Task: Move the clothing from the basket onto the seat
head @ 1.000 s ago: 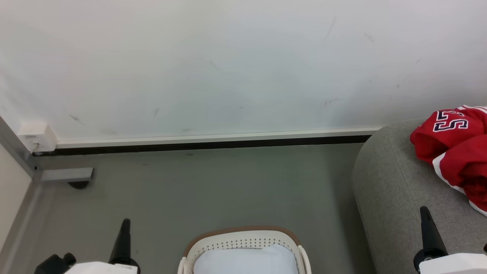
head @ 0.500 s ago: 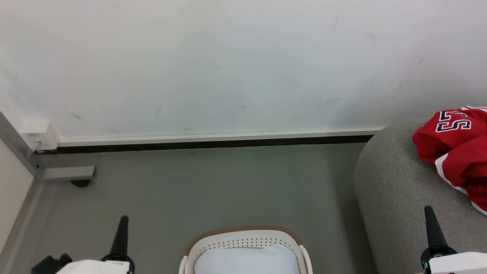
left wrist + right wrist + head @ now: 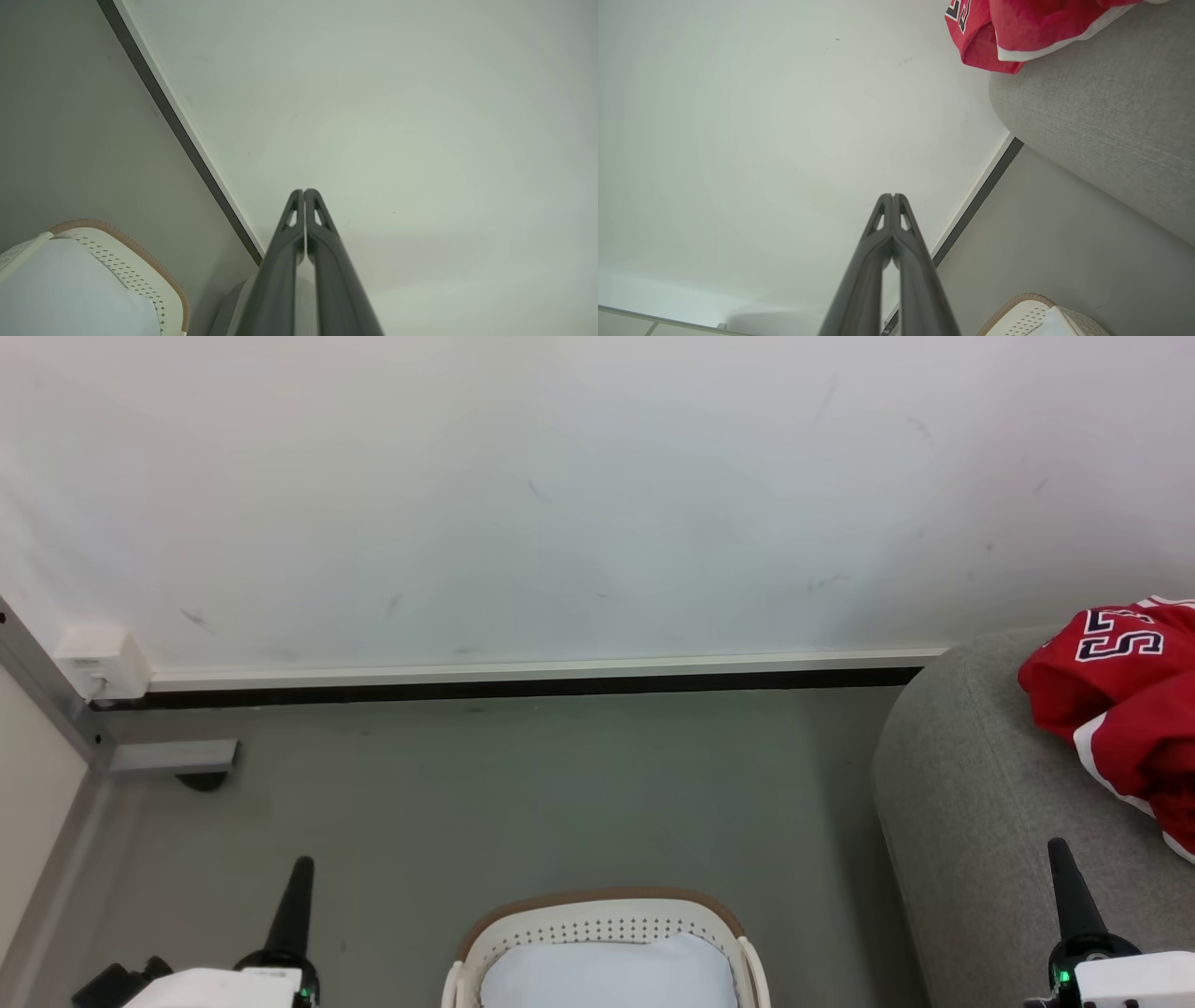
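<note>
Clothing (image 3: 1120, 709) lies red on the seat (image 3: 971, 821), right of frame; white fabric (image 3: 607, 978) waits in the basket (image 3: 597, 902), bottom centre. The camera and both arms shifted a little: left end effector (image 3: 302, 864) and right end effector (image 3: 1057, 846) stay shut, empty.

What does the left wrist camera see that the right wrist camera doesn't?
Left wrist, not right wrist: the left gripper, shut and empty. Right wrist, not left wrist: the right gripper, also shut and empty, plus the red clothing lying on the grey seat. Both: the basket with pale cloth inside, the white wall and the grey floor.
</note>
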You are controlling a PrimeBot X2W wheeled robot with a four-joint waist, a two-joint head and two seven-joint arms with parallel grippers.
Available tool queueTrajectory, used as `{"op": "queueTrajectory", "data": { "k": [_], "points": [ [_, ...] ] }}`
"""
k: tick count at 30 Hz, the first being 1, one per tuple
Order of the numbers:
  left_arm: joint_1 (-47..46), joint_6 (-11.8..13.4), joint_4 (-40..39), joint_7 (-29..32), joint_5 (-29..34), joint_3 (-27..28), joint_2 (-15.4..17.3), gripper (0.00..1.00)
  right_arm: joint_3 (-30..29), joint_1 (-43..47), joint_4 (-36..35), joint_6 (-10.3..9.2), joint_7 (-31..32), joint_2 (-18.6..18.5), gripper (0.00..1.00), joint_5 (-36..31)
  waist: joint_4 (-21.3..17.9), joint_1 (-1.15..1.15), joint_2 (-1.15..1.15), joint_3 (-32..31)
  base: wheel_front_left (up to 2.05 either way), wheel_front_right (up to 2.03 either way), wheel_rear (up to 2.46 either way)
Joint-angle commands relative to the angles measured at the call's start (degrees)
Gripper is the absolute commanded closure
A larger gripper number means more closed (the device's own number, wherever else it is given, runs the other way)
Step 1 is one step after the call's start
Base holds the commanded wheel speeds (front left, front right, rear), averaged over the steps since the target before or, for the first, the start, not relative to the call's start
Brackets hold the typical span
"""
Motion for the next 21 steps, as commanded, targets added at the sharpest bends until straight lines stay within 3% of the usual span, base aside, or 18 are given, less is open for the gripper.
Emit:
{"op": "queueTrajectory", "data": {
  "k": [1,21],
  "points": [
    [-0.80,-0.42,-0.75,0.35,-1.55,0.30,0.48,1.00,-0.32,-0.90,-0.59,-0.08,0.30,0.02,1.00,1.14,0.03,0.00,0.00,0.01,0.00,0.00,0.00],
    [-1.06,-0.49,-1.34,3.15,-11.33,1.08,0.57,1.00,-1.94,-0.95,-0.85,-0.10,3.04,0.34,1.00,10.11,0.64,0.00,0.00,0.23,0.00,0.00,0.00]
  ]
}}
